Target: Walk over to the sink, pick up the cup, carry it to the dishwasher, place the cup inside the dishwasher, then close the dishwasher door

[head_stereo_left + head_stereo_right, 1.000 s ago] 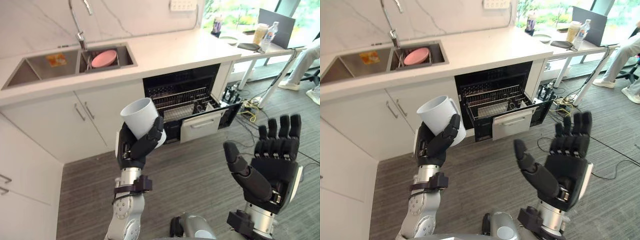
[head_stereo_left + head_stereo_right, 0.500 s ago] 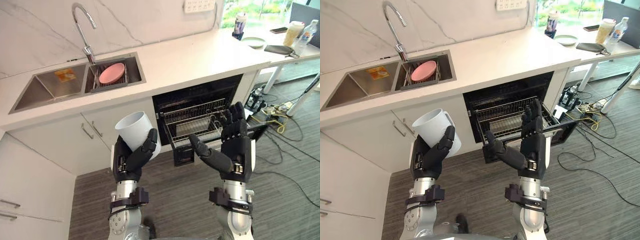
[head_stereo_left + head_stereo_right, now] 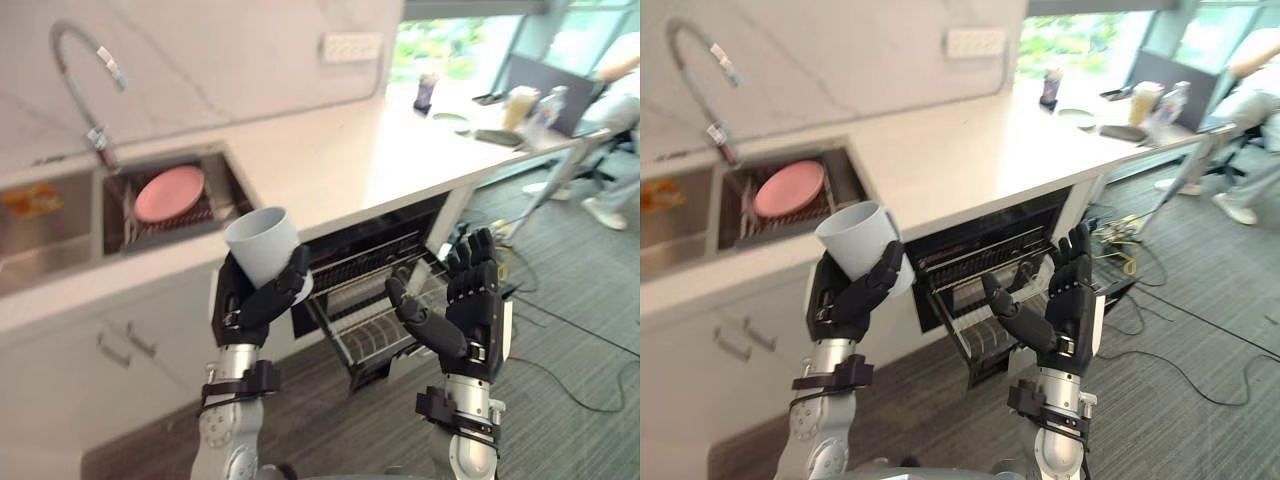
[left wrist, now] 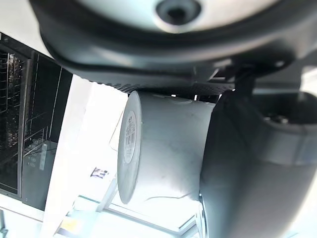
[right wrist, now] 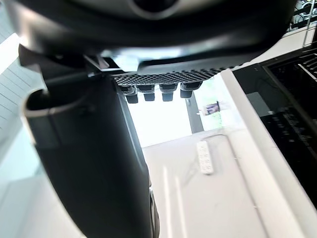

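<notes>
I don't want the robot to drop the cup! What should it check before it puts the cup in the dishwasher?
1. Cup held tight: ok. The left hand has its fingers curled round the cup.
2. Dishwasher open: ok. The dishwasher shows its dark inside, and the rack is pulled out.
3. Other hand free: ok. The right hand is open and holds nothing.
4. Cup over the rack: not ok. It is held up to the left of the opening.
5. Free spot in the rack: ok. The right hand hides part of it, but the rest has free room.
</notes>
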`<state>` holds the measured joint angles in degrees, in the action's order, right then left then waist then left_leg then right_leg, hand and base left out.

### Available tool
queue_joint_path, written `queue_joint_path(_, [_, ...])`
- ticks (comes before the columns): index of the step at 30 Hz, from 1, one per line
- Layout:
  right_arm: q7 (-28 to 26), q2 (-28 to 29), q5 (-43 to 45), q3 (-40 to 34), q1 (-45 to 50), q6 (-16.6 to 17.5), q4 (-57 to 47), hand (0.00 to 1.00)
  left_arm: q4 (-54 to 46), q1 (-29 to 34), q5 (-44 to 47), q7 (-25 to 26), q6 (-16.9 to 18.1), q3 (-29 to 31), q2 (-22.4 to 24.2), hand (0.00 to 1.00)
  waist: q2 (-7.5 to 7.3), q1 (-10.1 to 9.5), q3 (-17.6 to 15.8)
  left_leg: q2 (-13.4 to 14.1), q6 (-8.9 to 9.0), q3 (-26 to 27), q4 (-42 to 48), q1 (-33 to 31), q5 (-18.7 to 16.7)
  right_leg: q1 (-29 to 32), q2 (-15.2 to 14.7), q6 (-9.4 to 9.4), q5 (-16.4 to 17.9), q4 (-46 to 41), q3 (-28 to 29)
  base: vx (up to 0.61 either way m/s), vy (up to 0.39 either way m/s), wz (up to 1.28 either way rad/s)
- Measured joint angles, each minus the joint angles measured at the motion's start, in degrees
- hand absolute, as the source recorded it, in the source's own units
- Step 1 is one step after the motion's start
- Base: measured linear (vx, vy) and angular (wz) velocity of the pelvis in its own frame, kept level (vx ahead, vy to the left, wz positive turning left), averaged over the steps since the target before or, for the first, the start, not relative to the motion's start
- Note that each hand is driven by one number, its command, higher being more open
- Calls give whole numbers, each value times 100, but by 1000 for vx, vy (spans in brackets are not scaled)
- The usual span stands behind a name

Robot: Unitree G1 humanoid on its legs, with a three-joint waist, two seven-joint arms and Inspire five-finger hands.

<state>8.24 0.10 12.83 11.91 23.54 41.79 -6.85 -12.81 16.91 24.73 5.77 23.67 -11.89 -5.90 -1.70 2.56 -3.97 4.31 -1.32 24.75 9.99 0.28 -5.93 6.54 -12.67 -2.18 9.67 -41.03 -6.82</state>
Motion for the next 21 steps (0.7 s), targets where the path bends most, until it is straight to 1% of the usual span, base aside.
queue_joint_path(1, [-312, 35, 194, -1, 47, 152, -94, 100, 10, -4, 1, 90, -4, 35, -71, 0, -52, 54, 25, 51, 38, 147, -38, 70, -24, 100, 241, -24, 9, 747, -191, 169, 14, -66])
queue_joint_path(2, [-532, 31, 337, -13, 83, 246, -185, 100, 29, 35, 1, 105, -8, 31, -109, 0, -86, 73, 47, 46, 58, 252, -26, 124, -36, 87, 394, 3, -27, 1358, -333, 185, -15, -69])
queue_joint_path(3, [-831, 5, 573, -43, 130, 338, -310, 100, 84, 100, 1, 103, -14, 27, -110, 0, -105, 101, 79, 31, 74, 261, 15, 130, -66, -98, 499, 52, -106, 2008, -513, 224, -51, -64])
queue_joint_path(4, [-1104, -15, 835, -52, 146, 366, -417, 100, 92, 152, 0, 99, -10, 26, -97, 0, -103, 107, 85, 45, 99, 208, 14, 137, -85, -287, 588, 27, -155, 2452, -443, 196, -73, -68])
queue_joint_path(5, [-1396, -46, 1107, -103, 142, 368, -539, 100, 114, 178, -2, 96, -5, 30, -60, 0, -28, 87, 38, 94, 201, 183, 13, 136, -183, -492, 689, -58, -298, 2962, -362, 182, -55, -55])
queue_joint_path(6, [-1514, -55, 1203, -164, 141, 370, -557, 100, 132, 185, -3, 96, -8, 25, -28, 0, 12, 96, 10, 142, 214, 182, 12, 142, -193, -550, 763, -37, -394, 3111, -326, 100, -33, -51])
queue_joint_path(8, [-1707, -97, 1414, -315, 209, 346, -580, 100, 133, 296, -33, 87, -7, 9, 124, 0, 22, 91, 1, 166, 215, 61, -90, 242, -194, -705, 872, -13, -556, 3475, -209, 75, -51, -39])
queue_joint_path(9, [-1722, -113, 1468, -323, 227, 346, -599, 100, 133, 311, -53, 87, -7, 5, 152, 0, 27, 93, -2, 161, 218, 6, -140, 277, -196, -751, 891, -10, -580, 3547, -193, 64, -63, -22])
queue_joint_path(10, [-1778, -115, 1527, -373, 303, 340, -674, 100, 127, 316, -160, 74, -5, -22, 179, 0, 38, 86, -1, 167, 240, -87, -200, 309, -209, -824, 925, -8, -625, 3684, -188, 33, -28, -6])
queue_joint_path(11, [-1860, -108, 1578, -393, 377, 339, -764, 100, 125, 326, -249, 66, -1, -78, 208, 0, 60, 61, -15, 219, 309, -88, -147, 305, -257, -884, 951, -11, -651, 3781, -192, 49, -47, -3])
queue_joint_path(12, [-1932, -113, 1648, -379, 406, 334, -808, 100, 125, 340, -301, 66, -1, -101, 222, 0, 80, 35, -34, 257, 330, -78, -50, 295, -315, -906, 969, -11, -654, 3818, -184, 35, -40, -7])
queue_joint_path(13, [-2067, -117, 1714, -363, 423, 313, -863, 100, 125, 417, -450, 69, 3, -111, 271, 0, 167, 5, -88, 359, 381, -63, 198, 257, -452, -971, 1014, -6, -642, 3876, -160, 21, -32, -7])
queue_joint_path(14, [-2159, -109, 1727, -304, 422, 294, -921, 100, 128, 476, -494, 90, 2, -117, 293, 0, 198, -9, -111, 467, 402, -101, 597, 124, -572, -1044, 1044, 0, -635, 3945, -152, 10, -18, -6])
queue_joint_path(16, [-2273, -118, 1721, -238, 395, 271, -972, 100, 150, 501, -630, 277, 2, -108, 301, 0, 200, -46, -116, 566, 375, -247, 1127, -159, -600, -1059, 1055, 32, -701, 4010, -112, 27, -28, -6])
queue_joint_path(17, [-2325, -137, 1723, -244, 376, 271, -990, 100, 151, 511, -681, 338, 2, -91, 325, 0, 200, -60, -114, 564, 369, -279, 1128, -160, -596, -1085, 1061, 40, -727, 4041, -95, 74, -27, -12])
queue_joint_path(18, [-2552, -195, 1828, -285, 344, 271, -1023, 100, 154, 536, -876, 567, 3, -74, 395, 0, 272, -60, -108, 470, 330, -401, 741, -37, -527, -1085, 1062, 45, -780, 4118, -67, 87, -24, -13])
queue_joint_path(19, [-2701, -238, 1962, -300, 355, 269, -1047, 100, 153, 569, -933, 648, 10, -73, 446, 0, 326, -60, -68, 376, 356, -406, 259, 156, -418, -1065, 1071, 41, -806, 4169, -43, 74, -20, -8])
queue_joint_path(20, [-2837, -239, 2067, -319, 364, 253, -1073, 100, 153, 572, -1009, 703, 9, -72, 485, 0, 356, -46, -52, 333, 430, -401, -32, 263, -334, -1058, 1084, 41, -816, 4200, -56, 46, -16, 1])
queue_joint_path(21, [-3086, -204, 2282, -392, 419, 154, -1187, 100, 151, 545, -1174, 789, 10, -72, 535, 0, 355, -32, -52, 292, 462, -417, -264, 330, -211, -1036, 1093, 49, -829, 4218, -82, 25, -6, 6])
